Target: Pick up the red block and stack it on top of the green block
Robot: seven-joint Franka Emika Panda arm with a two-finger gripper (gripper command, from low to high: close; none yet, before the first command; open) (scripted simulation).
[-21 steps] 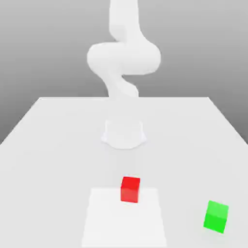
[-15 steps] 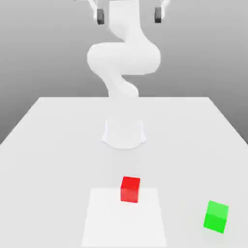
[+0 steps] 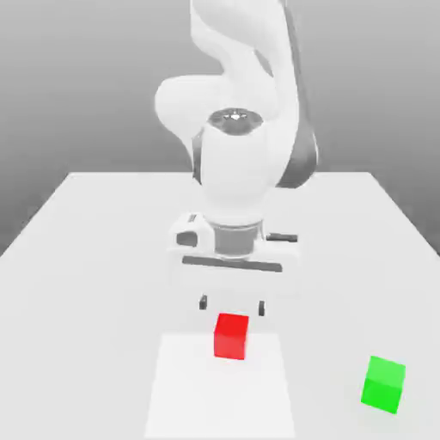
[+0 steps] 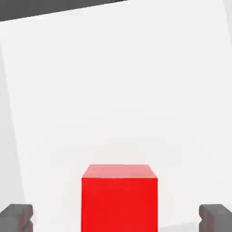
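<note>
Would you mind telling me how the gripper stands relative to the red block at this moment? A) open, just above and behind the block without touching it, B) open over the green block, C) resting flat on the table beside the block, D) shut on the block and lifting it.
A: the gripper is open, its two fingertips spread wider than the red block and clear of it, while the green block sits apart on the exterior view's right.

We see no readable text, labels, brands, numbers or signs on anything in either view.
</note>
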